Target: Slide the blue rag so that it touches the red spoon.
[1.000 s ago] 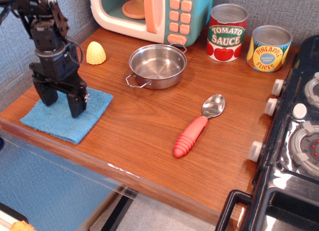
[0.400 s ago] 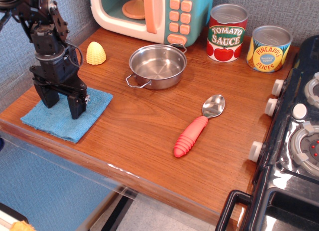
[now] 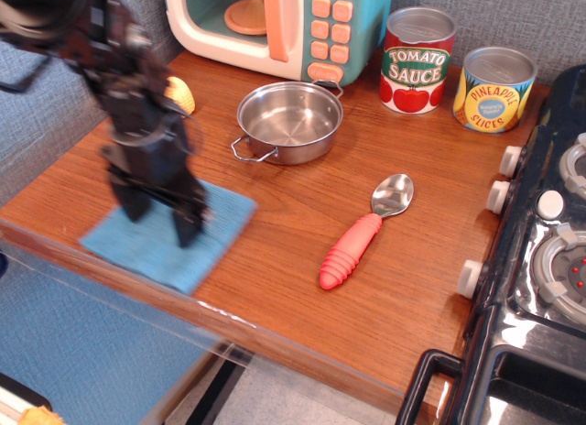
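Wooden worktop (image 3: 275, 251) takes up most of the shot, with a black toy stove (image 3: 540, 260) on the right edge and a teal and cream toy microwave (image 3: 284, 22) at the back. On the left, the black robot arm comes down blurry, and its claw (image 3: 157, 212) has both prongs spread apart, planted on the blue rag (image 3: 220, 225), nothing pinched between them as far as I can see. That rag lies flat near the front left edge of the worktop, corner pointing right, and it's well apart from the red spoon (image 3: 357, 242), bare wood between them. Spoon lies diagonally mid-worktop, ribbed red handle toward the front, shiny bowl toward the back right. Behind the rag sits a steel pan (image 3: 289, 121), just in front of the microwave. Two cans stand at the back right, tomato sauce (image 3: 417, 60) and pineapple slices (image 3: 494, 88), side by side. A little yellow corn piece (image 3: 183, 97) peeks out behind the arm, mostly hidden.
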`<state>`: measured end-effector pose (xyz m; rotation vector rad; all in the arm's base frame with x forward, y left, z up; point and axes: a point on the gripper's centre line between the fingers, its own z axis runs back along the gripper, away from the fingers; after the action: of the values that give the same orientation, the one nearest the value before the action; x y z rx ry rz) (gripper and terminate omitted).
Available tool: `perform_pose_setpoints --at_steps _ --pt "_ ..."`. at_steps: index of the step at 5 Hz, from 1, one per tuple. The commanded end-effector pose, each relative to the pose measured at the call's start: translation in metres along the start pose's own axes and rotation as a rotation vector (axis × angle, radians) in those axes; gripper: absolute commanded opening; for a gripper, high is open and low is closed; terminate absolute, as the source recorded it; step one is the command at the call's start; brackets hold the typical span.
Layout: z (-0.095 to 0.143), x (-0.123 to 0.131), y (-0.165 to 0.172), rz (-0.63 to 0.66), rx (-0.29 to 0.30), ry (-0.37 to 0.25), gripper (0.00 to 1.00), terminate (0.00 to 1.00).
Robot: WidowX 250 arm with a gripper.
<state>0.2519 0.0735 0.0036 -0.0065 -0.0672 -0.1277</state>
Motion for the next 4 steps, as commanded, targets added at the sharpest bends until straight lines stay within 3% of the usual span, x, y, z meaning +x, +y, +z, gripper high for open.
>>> perform_pose_setpoints --at_steps 1,2,3,4 --pt "-0.003 0.003 -0.077 -0.023 -0.13 0.045 1.0 0.0" --pt "-0.005 0.009 -0.088 0.015 -0.142 0.058 1.0 0.0" --pt "0.009 0.01 -0.075 0.052 -0.117 0.022 1.0 0.0" --pt "0.051 0.011 -0.064 0.062 -0.087 -0.063 1.0 0.0"
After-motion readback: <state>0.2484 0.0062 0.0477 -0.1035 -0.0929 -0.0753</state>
